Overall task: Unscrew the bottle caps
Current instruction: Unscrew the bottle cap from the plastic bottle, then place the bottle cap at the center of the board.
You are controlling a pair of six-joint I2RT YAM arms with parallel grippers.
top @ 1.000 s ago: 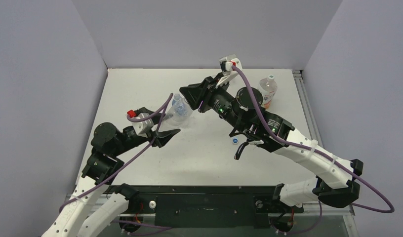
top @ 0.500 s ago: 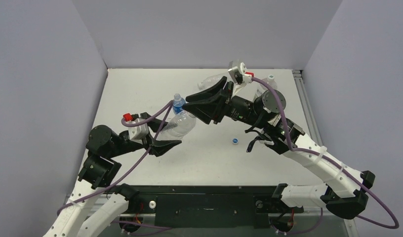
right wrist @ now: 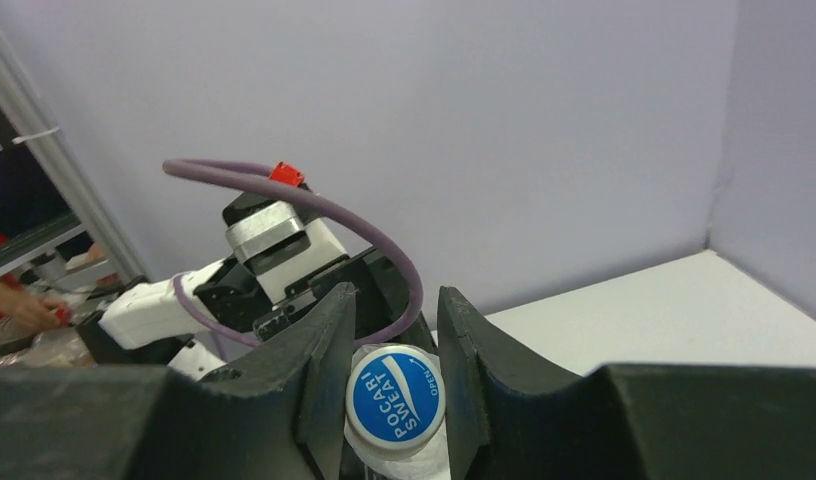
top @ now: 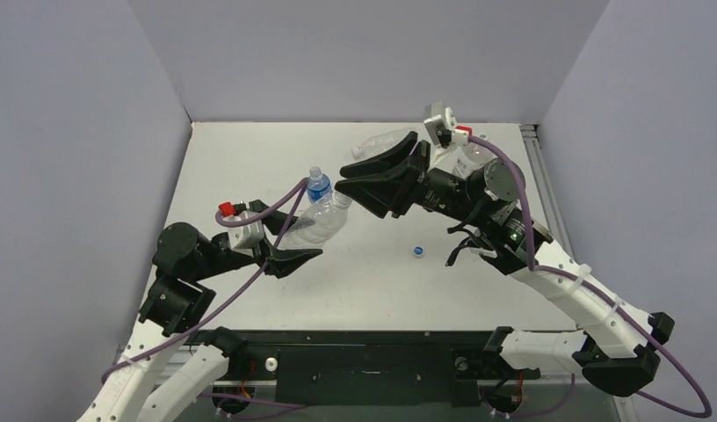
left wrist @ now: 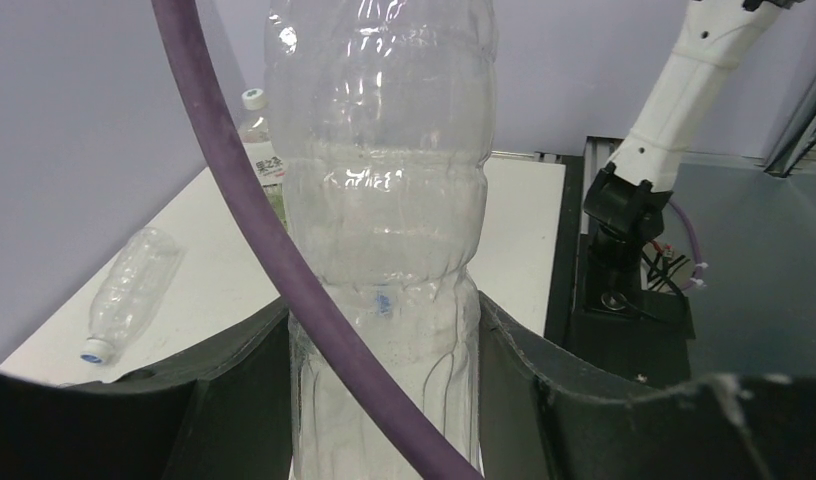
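My left gripper (top: 293, 234) is shut on a plain clear bottle (top: 320, 221) and holds it tilted off the table; in the left wrist view the bottle (left wrist: 384, 230) fills the gap between the fingers (left wrist: 234, 390). My right gripper (top: 342, 188) is closed around that bottle's blue cap (right wrist: 395, 398), one finger on each side. The blue-labelled bottle (top: 317, 184) stands just behind. A loose blue cap (top: 417, 251) lies on the table. A plain bottle (top: 377, 142) lies at the back, still capped in blue (left wrist: 96, 352). The orange-labelled bottle (left wrist: 266, 160) has a white cap (left wrist: 252, 98).
The white table (top: 249, 158) is walled by grey panels on the left, back and right. The right arm (top: 478, 211) stretches across the table's middle and hides most of the orange-labelled bottle from above. A purple cable (left wrist: 264, 230) crosses the left wrist view.
The left arm held the plain bottle up, tilted toward the right gripper. The right gripper stayed closed around its cap, and the right wrist has since turned a little.
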